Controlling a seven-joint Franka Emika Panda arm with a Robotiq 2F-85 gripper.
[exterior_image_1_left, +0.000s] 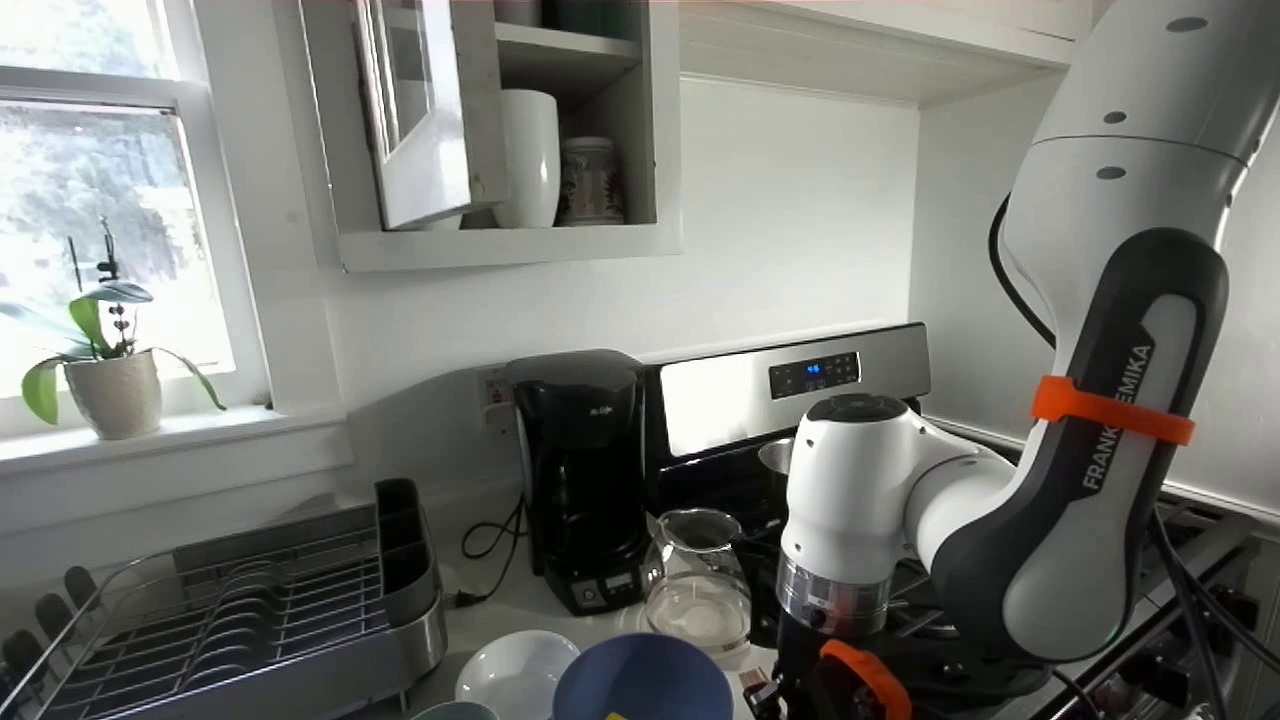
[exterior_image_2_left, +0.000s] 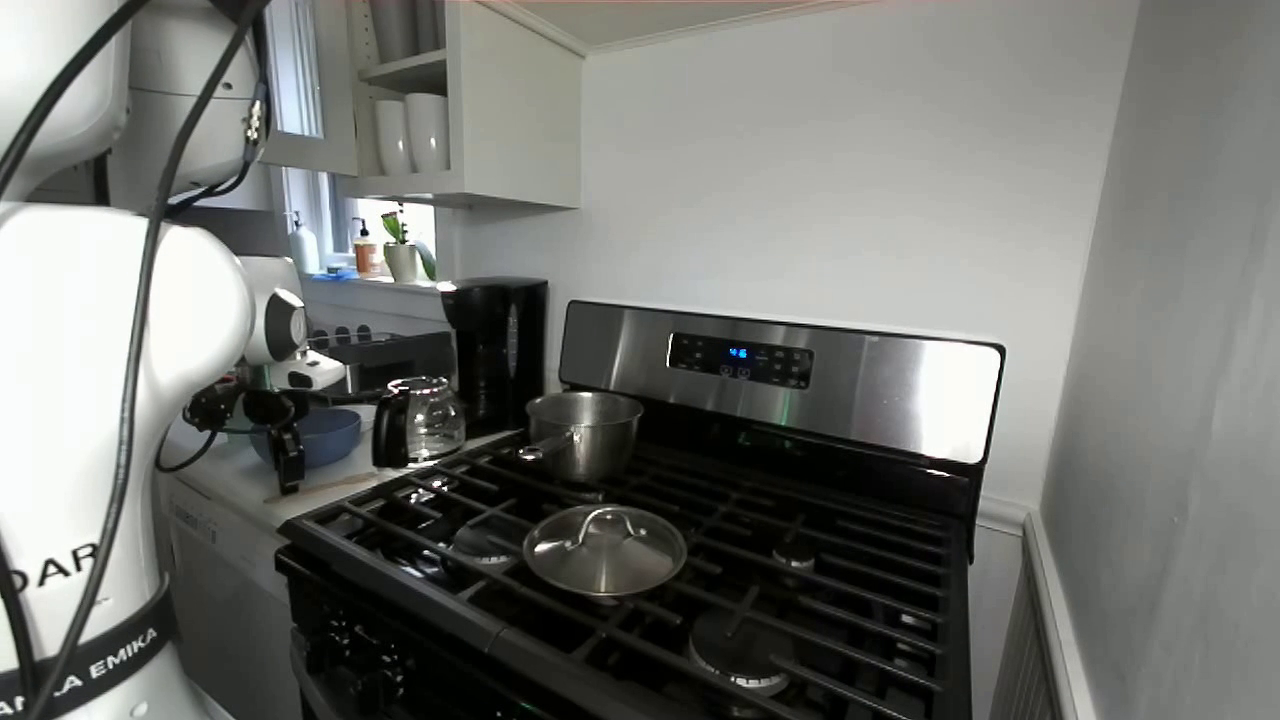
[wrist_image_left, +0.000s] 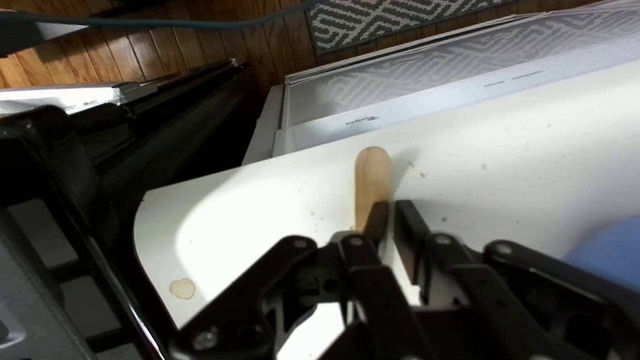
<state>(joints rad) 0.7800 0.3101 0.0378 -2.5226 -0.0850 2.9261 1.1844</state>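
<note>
White worktop (wrist_image_left: 250, 220), grey-flecked, with one beige blotch (wrist_image_left: 182, 289). Pale tan wooden stick (wrist_image_left: 372, 180), faintly grained; black hand (wrist_image_left: 392, 217). White and dark-grey arm (exterior_image_1_left: 965, 510) with bright orange band (exterior_image_1_left: 1110, 410). Near: deep blue bowl (exterior_image_1_left: 640, 675), plain white dish (exterior_image_1_left: 515, 665) on its left. Far: green-leaved plant (exterior_image_1_left: 88, 325) in beige pot (exterior_image_1_left: 115, 398); glossy black coffee maker (exterior_image_1_left: 590, 470); black stove (exterior_image_2_left: 820, 465), silver panel (exterior_image_2_left: 620, 345), blue digits (exterior_image_2_left: 738, 353). Brown plank floor (wrist_image_left: 190, 45), grey-and-cream maze-patterned rug (wrist_image_left: 380, 22).

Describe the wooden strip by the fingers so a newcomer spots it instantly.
Beside the stove is the white countertop. In the wrist view, near its front edge, look for the tan wooden strip, partly behind the fingers. Its elongated shape and rounded end distinguish it from the small beige spot.
</note>
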